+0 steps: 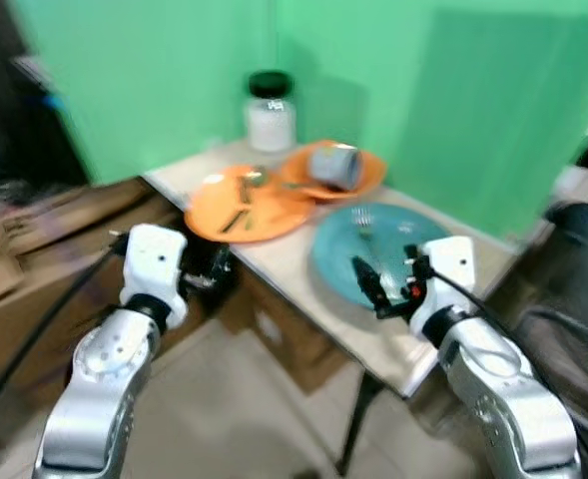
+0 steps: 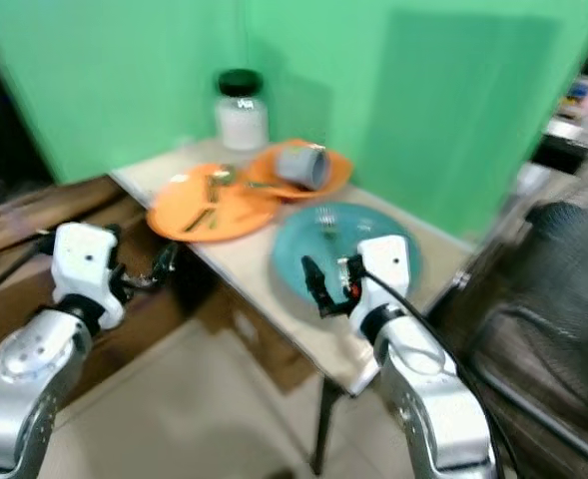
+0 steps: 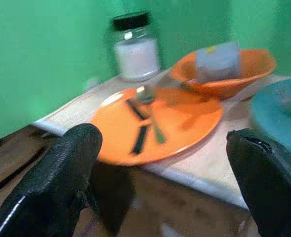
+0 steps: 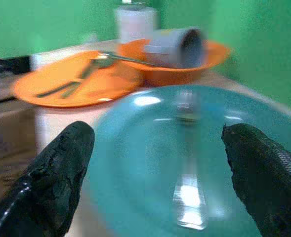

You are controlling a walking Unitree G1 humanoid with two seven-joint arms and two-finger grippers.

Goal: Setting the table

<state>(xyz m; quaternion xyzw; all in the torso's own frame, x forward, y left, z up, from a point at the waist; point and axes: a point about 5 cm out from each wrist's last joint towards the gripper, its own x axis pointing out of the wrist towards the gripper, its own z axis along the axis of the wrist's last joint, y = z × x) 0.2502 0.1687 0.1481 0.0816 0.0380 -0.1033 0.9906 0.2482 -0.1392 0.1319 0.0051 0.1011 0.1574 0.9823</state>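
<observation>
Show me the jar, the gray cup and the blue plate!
jar (image 1: 271, 122), left eye view, on its white glass body under the black lid.
cup (image 1: 335, 166), left eye view, on its gray side as it lies tipped in the orange bowl.
blue plate (image 4: 135, 148), right wrist view, on its bare surface beside the fork.

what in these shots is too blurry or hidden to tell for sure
- Cutlery on the orange plate: motion blur in both eye views; which pieces cannot be told.
- Utensil on the teal plate: in the right wrist view, a smeared silver shape; fork or spoon unclear.
- Grey cup lying in the orange bowl: contents hidden, its mouth blurred.
- Table legs: mostly hidden beneath the tabletop.
</observation>
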